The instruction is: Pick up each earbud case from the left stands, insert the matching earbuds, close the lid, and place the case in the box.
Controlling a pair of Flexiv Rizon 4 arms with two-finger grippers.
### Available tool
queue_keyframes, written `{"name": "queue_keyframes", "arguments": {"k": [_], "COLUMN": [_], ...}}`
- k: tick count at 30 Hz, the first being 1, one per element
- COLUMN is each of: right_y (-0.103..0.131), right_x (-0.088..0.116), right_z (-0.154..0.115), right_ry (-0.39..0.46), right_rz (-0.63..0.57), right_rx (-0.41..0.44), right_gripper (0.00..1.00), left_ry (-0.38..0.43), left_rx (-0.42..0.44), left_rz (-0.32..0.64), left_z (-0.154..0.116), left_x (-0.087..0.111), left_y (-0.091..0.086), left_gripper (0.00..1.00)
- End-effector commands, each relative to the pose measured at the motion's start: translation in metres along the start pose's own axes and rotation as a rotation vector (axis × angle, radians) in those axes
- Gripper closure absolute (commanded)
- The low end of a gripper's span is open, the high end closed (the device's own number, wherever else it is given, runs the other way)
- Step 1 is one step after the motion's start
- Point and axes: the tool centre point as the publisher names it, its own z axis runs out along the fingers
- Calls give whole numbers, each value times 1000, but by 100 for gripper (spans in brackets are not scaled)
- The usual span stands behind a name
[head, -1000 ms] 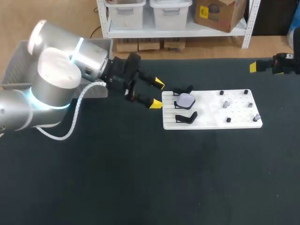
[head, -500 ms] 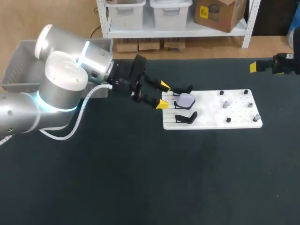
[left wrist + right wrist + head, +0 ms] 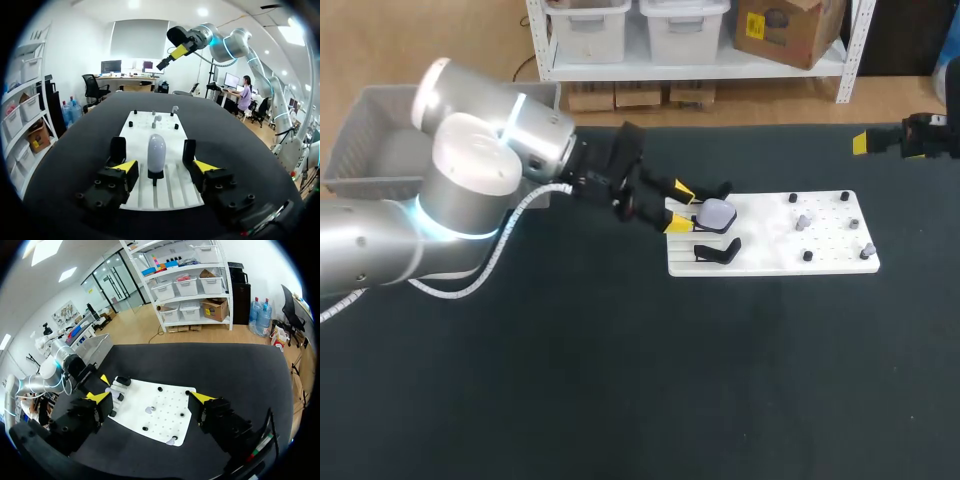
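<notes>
Facing the earbud case (image 3: pixel 156 150), centred only in the wrist view, left fingers (image 3: pixel 125 166) spread; right fingers (image 3: pixel 99 396) spread.

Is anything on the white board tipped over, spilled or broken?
Nothing stands out. The earbud case stands upright at the left end of the white board, which lies flat, and the left gripper is open just before the case.

Left pincer (image 3: pixel 679 208) agape, low and outstretched, right pincer (image 3: pixel 150 397) agape, raised
</notes>
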Motion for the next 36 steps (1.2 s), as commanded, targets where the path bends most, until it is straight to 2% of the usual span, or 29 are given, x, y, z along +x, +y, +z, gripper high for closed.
{"name": "queue_keyframes", "arguments": {"k": [1,3,6,12,13,14,20,22,24,29,34,36], "right_y": [0,0,0,0,0,0,0,0,0,0,0,0], "right_x": [0,0,0,0,0,0,0,0,0,0,0,0], "right_z": [0,0,0,0,0,0,0,0,0,0,0,0], "right_ry": [0,0,0,0,0,0,0,0,0,0,0,0], "right_rz": [0,0,0,0,0,0,0,0,0,0,0,0], "right_rx": [0,0,0,0,0,0,0,0,0,0,0,0], "right_gripper": [0,0,0,0,0,0,0,0,0,0,0,0], "left_ry": [-1,0,2,2,2,3,7,8,10,11,12,12], "left_rx": [13,15,20,26,27,28,30,30,31,35,34,34], "left_rz": [-2,-3,-6,-11,-11,-11,-12,-14,-15,-20,-22,-23], "left_z": [6,9,12,18,19,20,22,22,24,27,29,29], "left_x": [1,1,1,2,1,1,1,1,1,2,3,2], "left_y": [7,7,7,8,8,8,10,11,11,11,12,12], "left_gripper": [20,19,24,25,30,42,41,38,42,37,38,50]}}
